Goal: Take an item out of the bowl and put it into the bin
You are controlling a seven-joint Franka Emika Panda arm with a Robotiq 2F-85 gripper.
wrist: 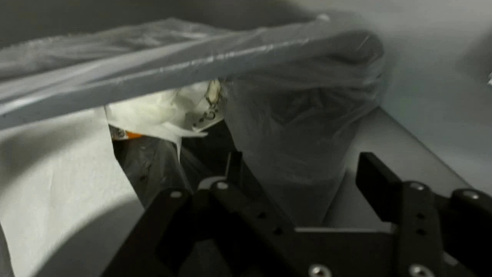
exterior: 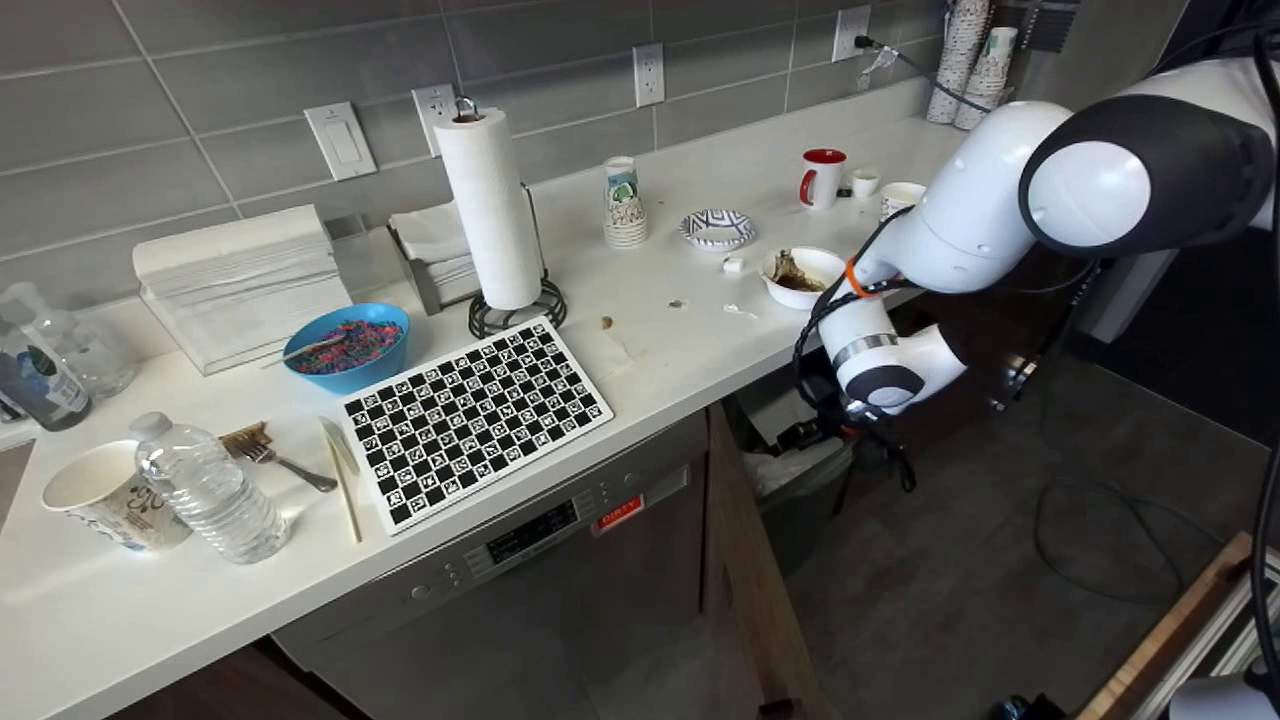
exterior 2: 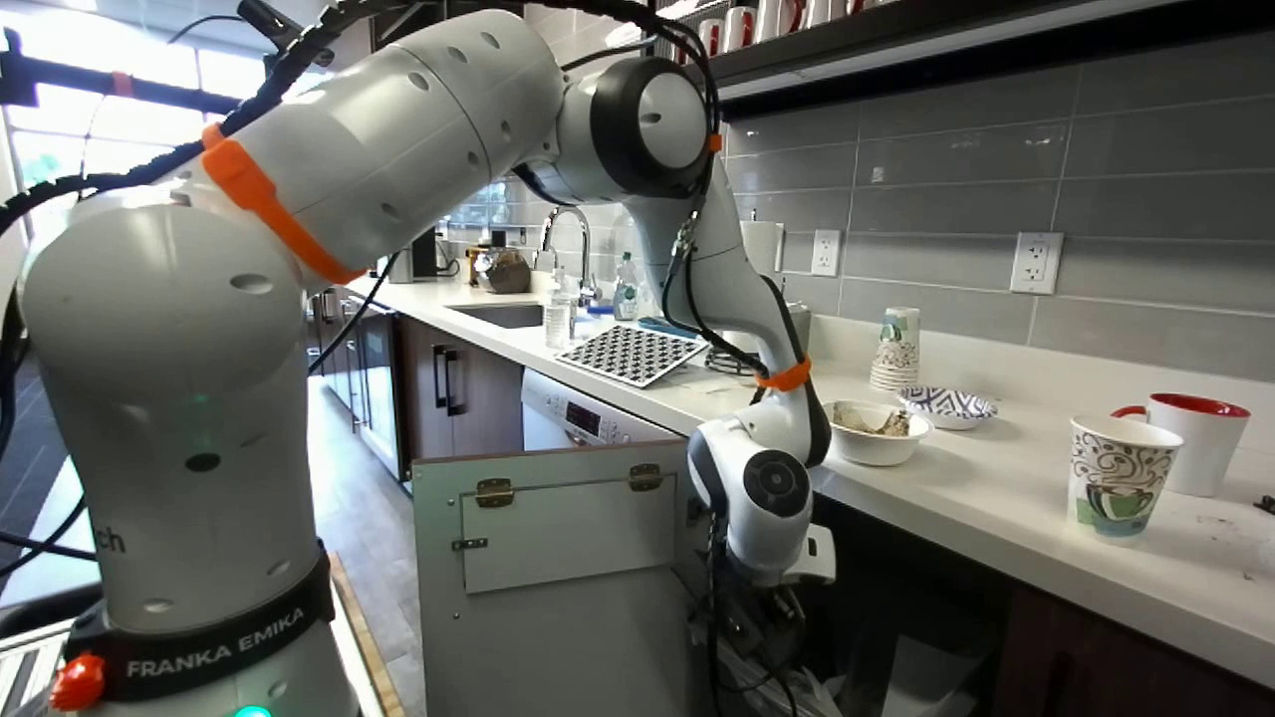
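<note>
My gripper points down below the counter, with its two fingers wide apart and nothing between them. Under it in the wrist view is the bin, its rim wrapped in a translucent liner; white paper, crumpled scraps and dark waste show inside. An exterior view shows the bin liner low beneath the counter edge, partly covered by the arm. On the counter, the white round bowl holds brown lumpy matter and dark residue. Whether the item is among this or among the waste I cannot tell.
An open cabinet door stands beside the bin. The counter edge runs close to my forearm. Near the bowl are a patterned paper bowl, a red-and-white mug, a paper cup and stacked cups.
</note>
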